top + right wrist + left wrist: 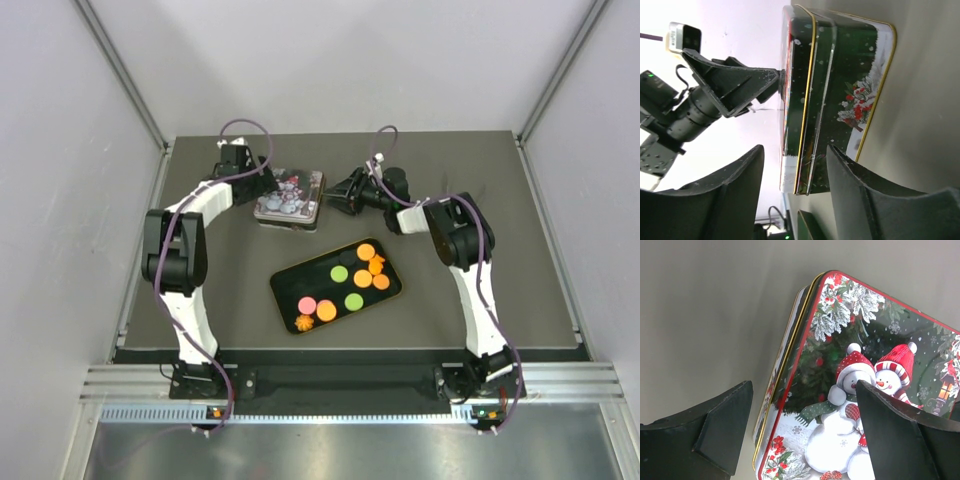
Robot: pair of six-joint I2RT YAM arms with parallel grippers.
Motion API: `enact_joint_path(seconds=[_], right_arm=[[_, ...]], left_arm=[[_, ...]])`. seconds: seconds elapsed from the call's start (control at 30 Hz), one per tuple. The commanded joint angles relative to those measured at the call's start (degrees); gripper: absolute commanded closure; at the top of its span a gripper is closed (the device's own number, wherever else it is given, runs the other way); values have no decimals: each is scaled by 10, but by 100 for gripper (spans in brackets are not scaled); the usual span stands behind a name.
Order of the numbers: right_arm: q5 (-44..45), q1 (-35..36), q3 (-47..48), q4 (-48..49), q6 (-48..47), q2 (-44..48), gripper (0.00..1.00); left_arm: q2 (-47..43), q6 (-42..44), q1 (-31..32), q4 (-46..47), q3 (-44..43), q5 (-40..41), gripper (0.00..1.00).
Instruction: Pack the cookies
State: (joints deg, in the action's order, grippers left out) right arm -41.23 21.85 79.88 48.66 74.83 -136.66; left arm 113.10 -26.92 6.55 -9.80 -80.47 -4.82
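The cookies (362, 278) lie in a black tray (285, 283) at mid-table: orange rounds, two green, one pink (307, 305) and an orange star (303, 322). Behind it stands a closed tin with a snowman lid (288, 198). My left gripper (264, 185) is open at the tin's left edge. In the left wrist view its gripper (805, 432) straddles the lid's edge (840, 375). My right gripper (336, 197) is open at the tin's right side. In the right wrist view its gripper (795, 195) frames the tin's side wall (840, 85).
The dark table (500, 250) is walled by grey panels on three sides. The right wrist view shows my left gripper (735, 85) beyond the tin and a corner of the black tray (810, 225) at the bottom.
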Motion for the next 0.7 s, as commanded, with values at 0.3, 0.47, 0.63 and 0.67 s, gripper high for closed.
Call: enact_joint_path(seconds=[0.3, 0.47, 0.63, 0.67], right_arm=[[34, 20, 91, -168, -151, 47, 36], [48, 28, 123, -239, -185, 46, 35], [63, 36, 135, -272, -212, 46, 36], [63, 36, 135, -274, -212, 46, 36]], left_arm=[[36, 56, 32, -61, -63, 34, 12], [40, 67, 43, -72, -71, 42, 12], [39, 70, 45, -73, -70, 40, 12], [38, 70, 45, -74, -70, 38, 12]])
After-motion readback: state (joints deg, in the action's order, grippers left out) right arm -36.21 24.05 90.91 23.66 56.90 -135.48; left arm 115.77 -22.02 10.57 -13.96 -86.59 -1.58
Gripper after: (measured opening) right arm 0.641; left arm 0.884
